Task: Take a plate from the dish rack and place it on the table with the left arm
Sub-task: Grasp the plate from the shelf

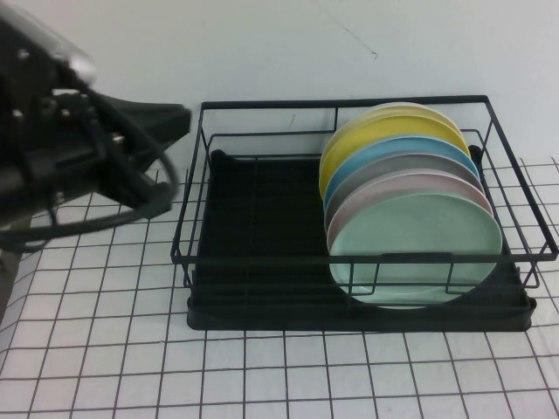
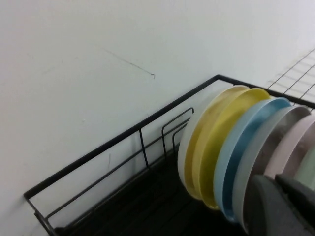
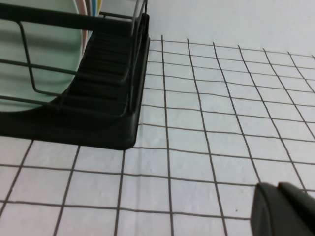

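No brand, label or legible writing is seen on any item; the left arm [image 1: 61, 148] is held raised above the table [image 1: 105, 349] outside the rack's left end, with a looped cord [image 1: 131, 205] hanging under it, and the left gripper [image 1: 162, 118] is pointed toward the dish rack [image 1: 262, 218], its jaws drawn fully together on nothing; ahead of those jaws and well apart from them, the plate [image 1: 415, 249] is stood on edge in the rack's right half, as the frontmost of a row, pressed against a pale pink plate [image 1: 410, 185] behind it; further back a grey plate [image 1: 406, 166], a light blue plate [image 1: 393, 148] and two yellow plates [image 1: 376, 131] are ranged; the rack's front wire rail [image 1: 349, 257] is crossed in front of the mint plate's face; the rack's left half, nearest the jaws, is occupied only by the black tray base [image 1: 253, 262]; the right gripper [image 3: 285, 211] is seen only in its wrist view as a dark tip low over the gridded cloth, just beside the rack's corner; whether its jaws are open cannot be told.
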